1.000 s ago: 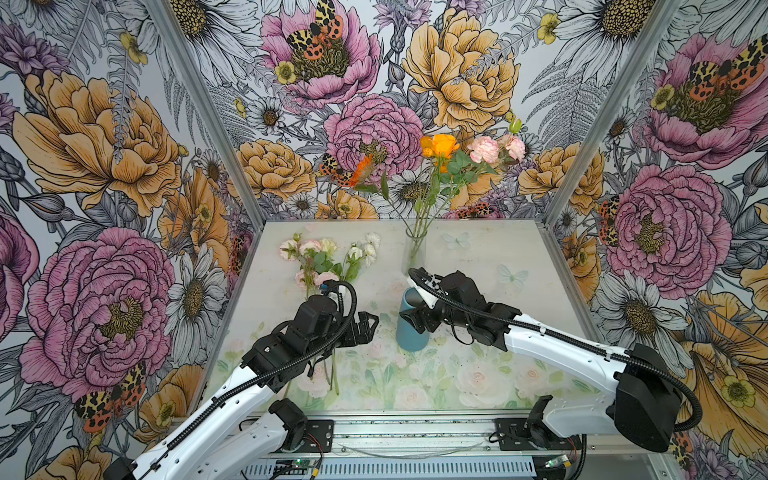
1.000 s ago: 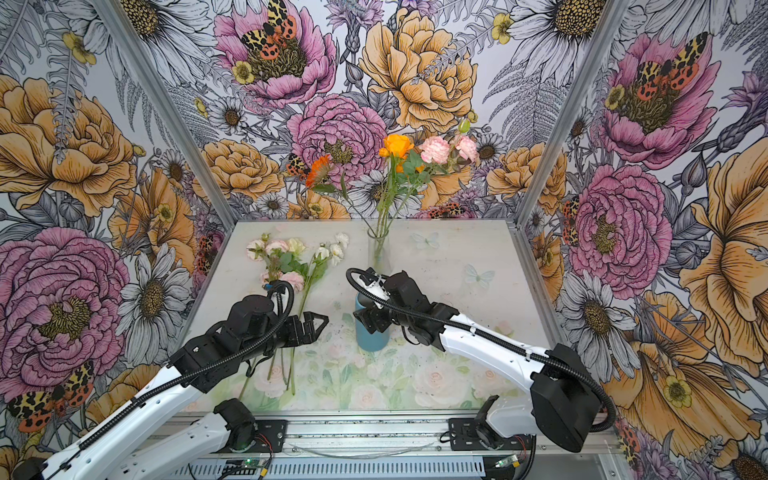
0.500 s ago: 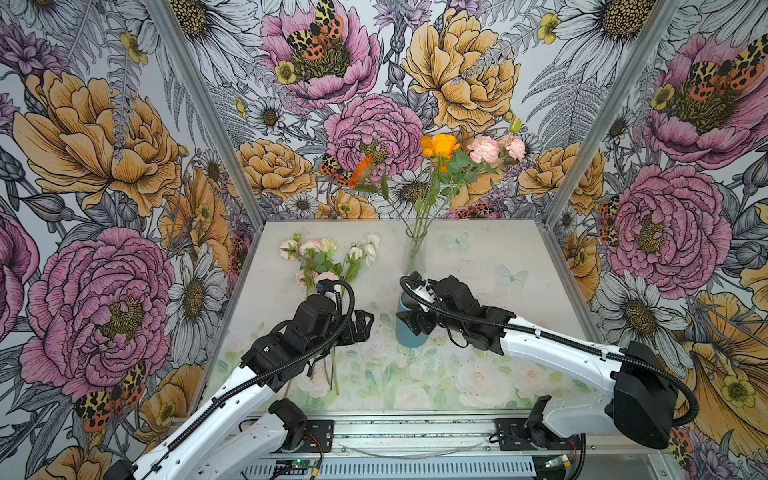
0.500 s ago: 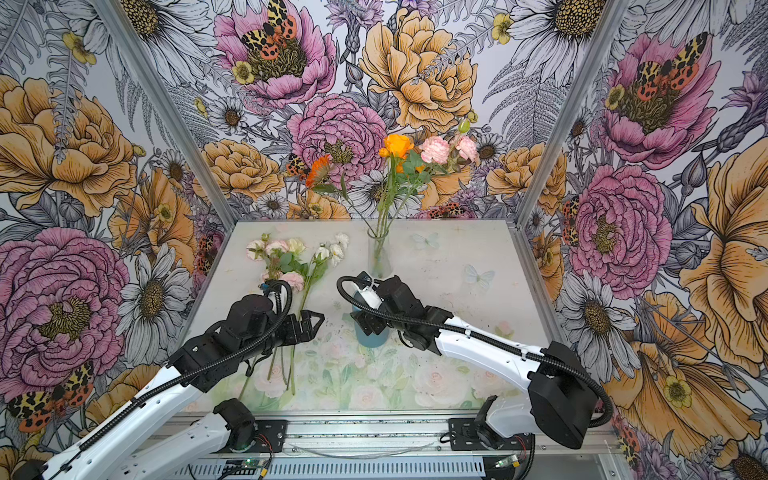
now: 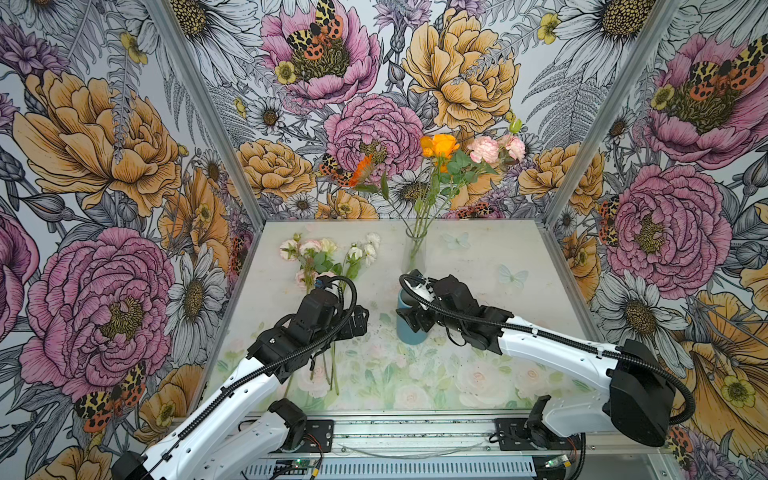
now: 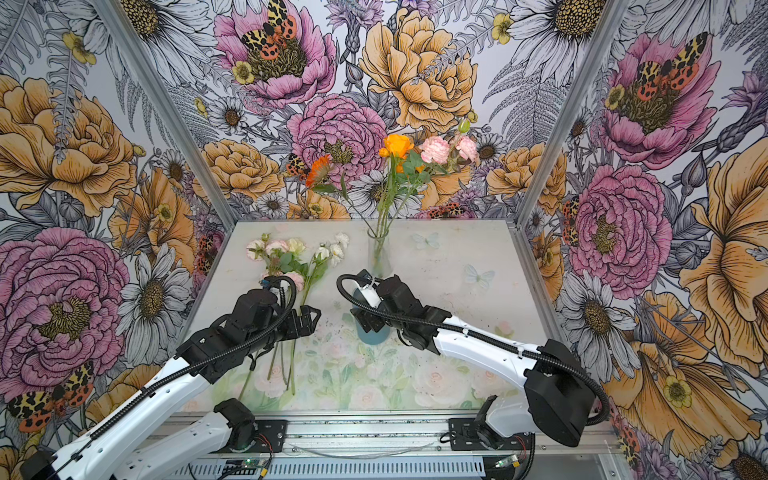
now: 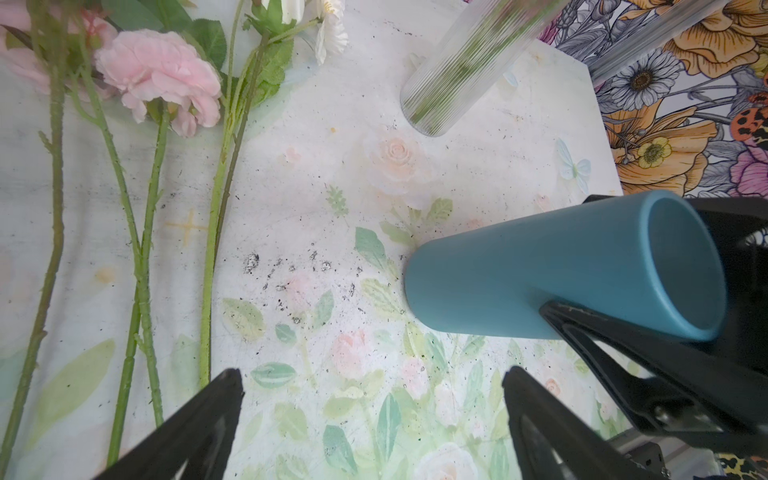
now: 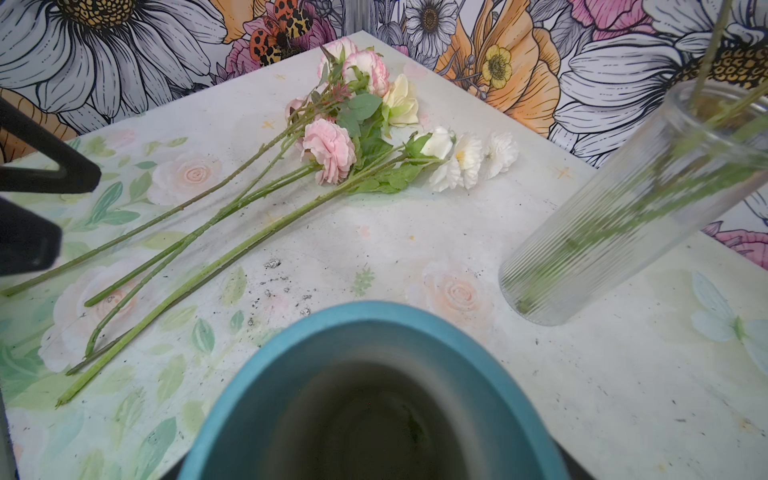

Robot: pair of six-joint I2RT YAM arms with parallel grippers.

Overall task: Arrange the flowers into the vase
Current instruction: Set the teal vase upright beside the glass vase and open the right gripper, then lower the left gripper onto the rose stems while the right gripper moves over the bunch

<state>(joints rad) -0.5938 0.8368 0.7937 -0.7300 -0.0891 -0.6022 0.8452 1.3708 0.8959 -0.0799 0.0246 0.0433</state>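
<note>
The flowers [image 5: 328,257], lying front-to-back, are outside the gap of the parted, raised left gripper [image 5: 360,321] (right gripper [image 5: 411,318] clamping the blue vase [image 7: 540,270]).

Light bright, even, diffuse; shadows faint. Wrist views bow at edges. Near blue vase [image 8: 374,320] rim is blurred.

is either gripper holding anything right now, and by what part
The right gripper holds the blue vase by its sides, just below the rim. The left gripper is open and holds nothing.
</note>
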